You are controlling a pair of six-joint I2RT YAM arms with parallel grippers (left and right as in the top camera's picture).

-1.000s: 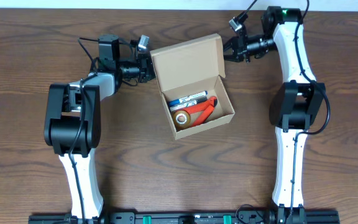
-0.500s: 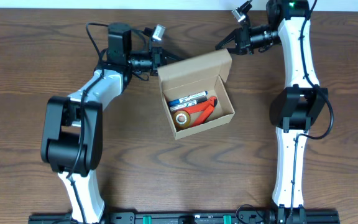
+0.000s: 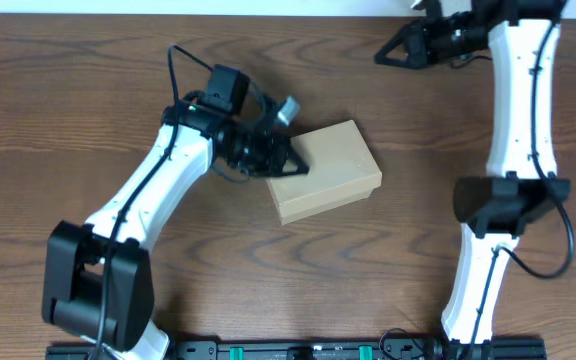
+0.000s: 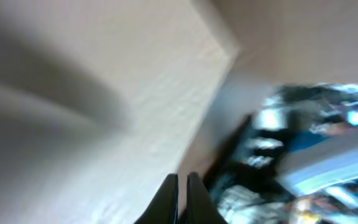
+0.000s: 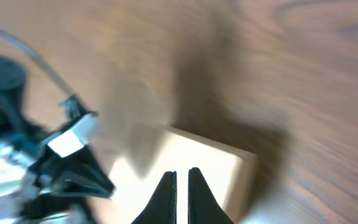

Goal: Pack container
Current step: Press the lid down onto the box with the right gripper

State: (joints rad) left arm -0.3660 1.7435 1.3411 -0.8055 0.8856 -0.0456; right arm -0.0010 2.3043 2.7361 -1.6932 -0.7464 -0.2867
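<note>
The container (image 3: pixel 330 170) is a tan cardboard box lying mid-table with its flap lid down, so what is inside is hidden. My left gripper (image 3: pixel 292 166) is shut and its tips hover above the lid's left end. In the left wrist view the tan lid (image 4: pixel 104 93) fills the left part of the frame, beside the shut fingers (image 4: pixel 183 186). My right gripper (image 3: pixel 382 55) is shut, empty, and raised at the far right, well clear of the box. The right wrist view is blurred; it looks down past its fingers (image 5: pixel 183 186) at the closed box (image 5: pixel 219 171).
The dark wooden table (image 3: pixel 268 280) carries only the box. The left arm (image 3: pixel 148 200) reaches diagonally in from the front left. The right arm (image 3: pixel 518 110) stands upright along the right side. The table's far edge (image 3: pixel 168 12) is well behind the box.
The lid went from standing open to closed over the box. My left gripper swung forward and right above the lid. My right gripper pulled up and back, away from the box.
</note>
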